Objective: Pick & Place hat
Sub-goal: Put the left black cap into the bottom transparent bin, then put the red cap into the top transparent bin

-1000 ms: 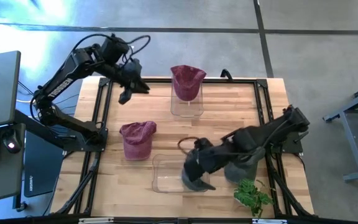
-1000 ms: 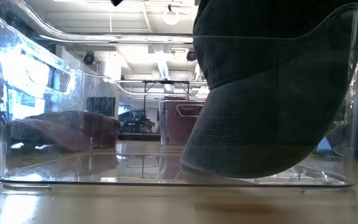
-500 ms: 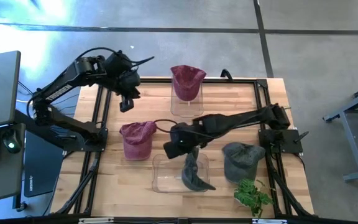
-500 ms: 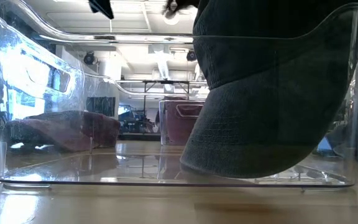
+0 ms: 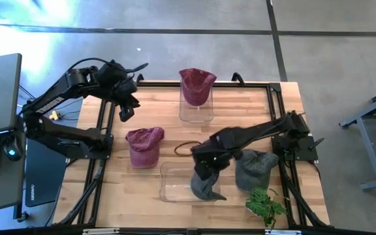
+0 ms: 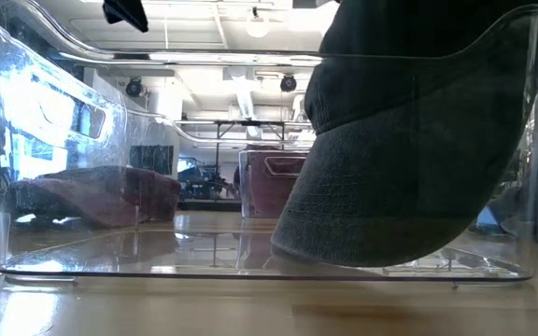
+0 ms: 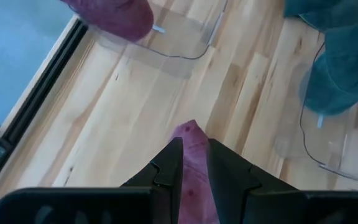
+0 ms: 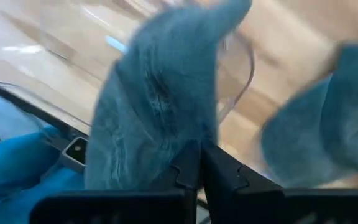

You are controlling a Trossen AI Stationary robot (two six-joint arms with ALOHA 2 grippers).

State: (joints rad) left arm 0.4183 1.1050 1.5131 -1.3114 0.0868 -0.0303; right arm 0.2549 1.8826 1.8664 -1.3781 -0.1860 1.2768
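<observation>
Hat (image 5: 205, 185), a soft grey cloth cap, sits crumpled against one end wall of the clear plastic bin (image 5: 175, 183) near the table's front. The right gripper (image 5: 209, 168) is over it, fingers shut and empty. Judging by this, placing is nearly done; next comes lifting clear. The left gripper (image 5: 126, 111) waits, narrow and empty, above a maroon hat (image 5: 143, 145).

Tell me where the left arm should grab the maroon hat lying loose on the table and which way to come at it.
Probably the crown of the loose maroon hat, from straight above. It lies slumped on the wooden table, so its soft, bunched top should pinch easily. The left gripper hangs beyond it, near the far edge, and could descend without crossing the near clear bin.
</observation>
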